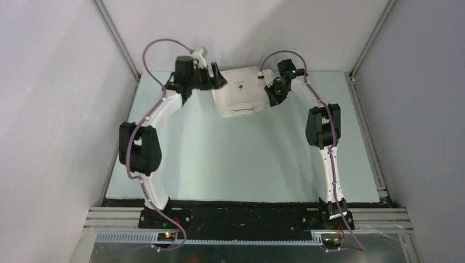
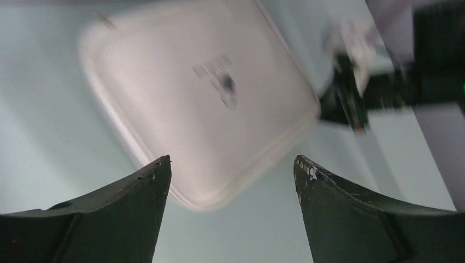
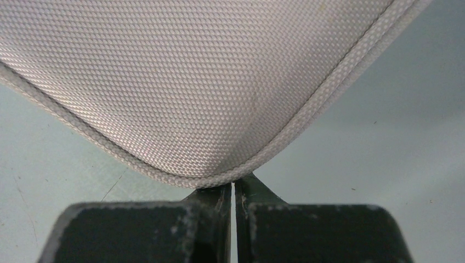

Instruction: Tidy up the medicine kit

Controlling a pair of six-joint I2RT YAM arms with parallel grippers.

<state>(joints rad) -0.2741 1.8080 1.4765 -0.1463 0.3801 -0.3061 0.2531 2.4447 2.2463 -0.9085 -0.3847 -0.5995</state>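
Lid is down on the medicine kit (image 1: 239,90) at the table's (image 1: 230,159) far middle; no loose items show. The left gripper (image 2: 232,164) hovers over it wide open, empty. The right gripper (image 3: 234,183) is pressed shut against its corner piping. Probably only zipping remains.

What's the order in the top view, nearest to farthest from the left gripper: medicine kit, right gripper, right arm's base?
1. medicine kit, just beside the left gripper.
2. right gripper, at the kit's opposite side.
3. right arm's base, at the table's near edge, right.
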